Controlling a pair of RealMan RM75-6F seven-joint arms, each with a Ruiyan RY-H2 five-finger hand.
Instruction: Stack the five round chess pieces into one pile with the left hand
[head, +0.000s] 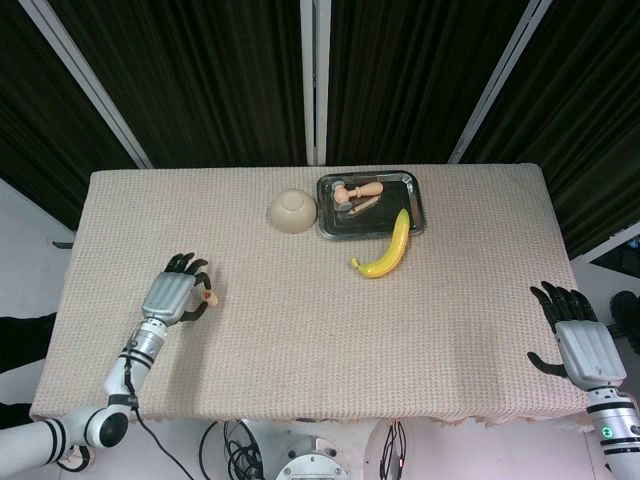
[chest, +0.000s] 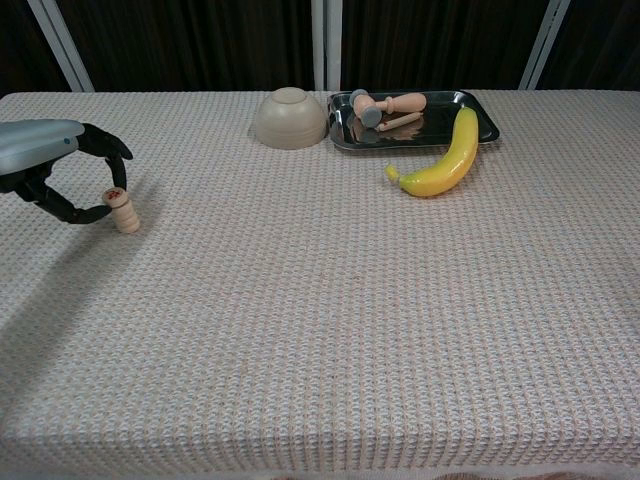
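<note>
Woven tablecloth (chest: 320, 330) holds a finished-looking pile of chess pieces (chest: 121, 211) at nine o'clock; my left hand (chest: 50, 170) curls loosely around it, gripping the top piece.

1. The left hand (head: 176, 296) hovers low near the table's (head: 300, 330) left edge, its dark fingers (chest: 108, 147) curved and apart, holding the pile's top piece.
2. Its forearm runs back toward the table's front left corner.
3. The right hand (head: 578, 340) sits past the table's right edge, palm down, fingers spread.
</note>
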